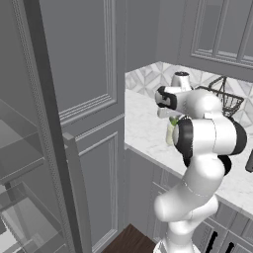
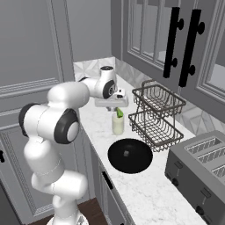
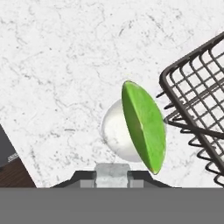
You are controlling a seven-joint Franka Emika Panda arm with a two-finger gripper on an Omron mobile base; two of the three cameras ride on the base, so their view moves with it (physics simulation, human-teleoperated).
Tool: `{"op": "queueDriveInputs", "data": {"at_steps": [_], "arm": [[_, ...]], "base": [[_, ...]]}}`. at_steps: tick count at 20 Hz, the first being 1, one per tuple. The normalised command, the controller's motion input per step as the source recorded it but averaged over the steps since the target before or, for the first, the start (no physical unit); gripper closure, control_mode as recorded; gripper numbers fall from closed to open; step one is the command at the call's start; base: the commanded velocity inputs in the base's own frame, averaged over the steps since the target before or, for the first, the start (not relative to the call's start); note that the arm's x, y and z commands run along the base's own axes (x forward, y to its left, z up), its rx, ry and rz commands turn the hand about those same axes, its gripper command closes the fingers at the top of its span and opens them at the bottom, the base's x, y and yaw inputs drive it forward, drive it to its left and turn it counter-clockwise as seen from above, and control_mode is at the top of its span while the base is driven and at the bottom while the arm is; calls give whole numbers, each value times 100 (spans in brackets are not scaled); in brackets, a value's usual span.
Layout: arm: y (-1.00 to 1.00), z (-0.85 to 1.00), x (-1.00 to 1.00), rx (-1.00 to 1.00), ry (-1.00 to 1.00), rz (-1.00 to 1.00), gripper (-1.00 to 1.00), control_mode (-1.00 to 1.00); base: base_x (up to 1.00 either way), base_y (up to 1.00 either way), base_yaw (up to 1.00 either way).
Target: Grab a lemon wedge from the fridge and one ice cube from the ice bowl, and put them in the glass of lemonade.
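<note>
1. The white arm reaches out over the white marbled stone counter [image 2: 145, 193], its two-finger gripper [image 2: 112, 107] pointing straight down just above the small clear tumbler of pale yellowish lemonade [image 2: 117, 124].
2. In the hand view the glass [image 3: 120, 133] lies directly below the hand, seen from above as a pale round rim, with a broad green lemon wedge standing across its right side.
3. The finger tips [image 3: 87, 180] are drawn close together on a small pale translucent block [image 3: 112, 172], seemingly an ice cube, clamped between them at the bottom of the hand view.
4. The glass stands on the counter just beside the two-tier dark wire basket [image 2: 158, 116], on its left in the right base view, apart from it.
5. The round black ice bowl stands on the counter nearer the base, in front of the glass and close to the basket's lower tier.
6. A grey metal toaster [image 2: 200, 169] stands further right along the counter.
7. In the left base view the tall dark grey fridge [image 1: 49, 148] stands at the left with its door open, clear shelves showing inside.
</note>
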Motion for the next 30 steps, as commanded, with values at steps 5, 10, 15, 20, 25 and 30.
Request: {"op": "queueDriveInputs", "data": {"at_steps": [5, 10, 15, 20, 25, 30], "arm": [[-9, -3, 19, 0, 0, 0, 100, -100], [-1, -9, 2, 0, 0, 0, 100, -100], [0, -3, 14, 0, 0, 0, 100, -100], [0, -21, 7, 0, 0, 0, 100, -100], [0, -13, 0, 0, 0, 0, 100, -100], [0, -2, 0, 0, 0, 0, 100, -100]], "base": [[0, 0, 0], [0, 0, 0], [0, 0, 0], [0, 0, 0], [0, 0, 0], [0, 0, 0]]}}
